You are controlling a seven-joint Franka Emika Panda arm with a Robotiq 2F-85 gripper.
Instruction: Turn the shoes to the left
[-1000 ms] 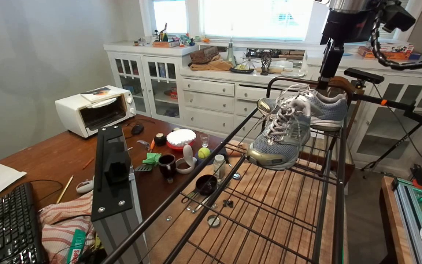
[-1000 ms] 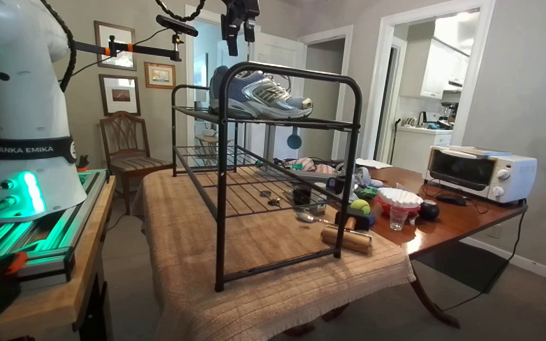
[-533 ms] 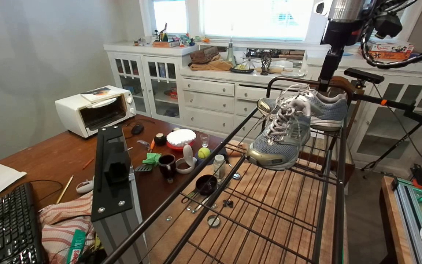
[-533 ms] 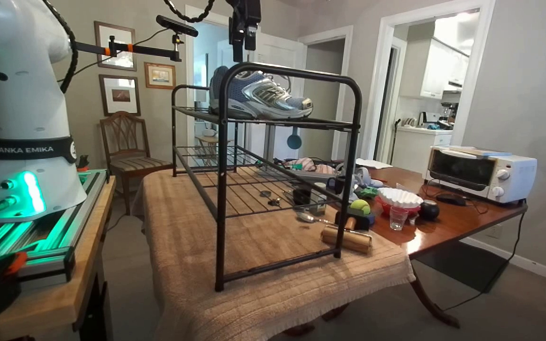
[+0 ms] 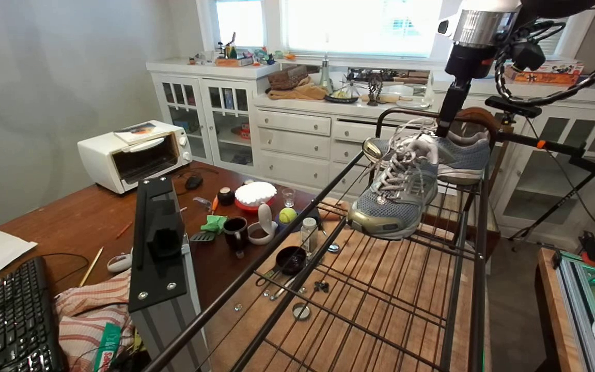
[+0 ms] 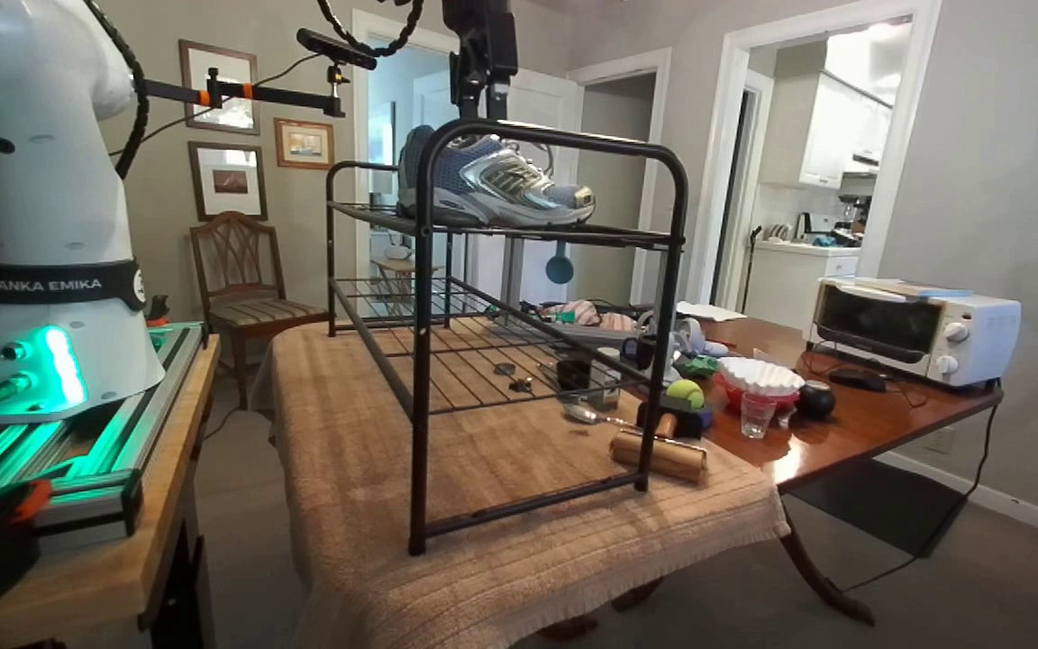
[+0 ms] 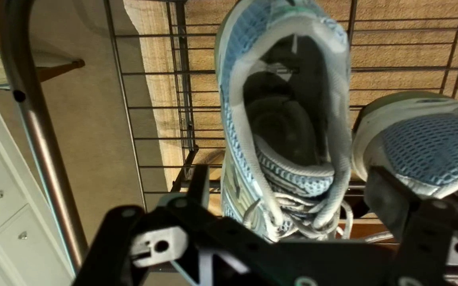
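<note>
Before closing the wide-spread fingers (image 7: pixel 200 184) around the wrist view's left shoe (image 7: pixel 284 119), lower clear of the right shoe (image 7: pixel 424 147).

Home interior. White built-in cabinets (image 5: pixel 290 144) with glass-paned doors (image 5: pixel 230 121) run along the far side, below bright windows (image 5: pixel 362 26), in an exterior view. In an exterior view, framed pictures (image 6: pixel 229 181) hang far left above a striped-seat wooden chair (image 6: pixel 258 309); far right, a doorway (image 6: pixel 724 162) opens onto a kitchen (image 6: pixel 805 252) with white cupboards (image 6: pixel 830 135).
</note>
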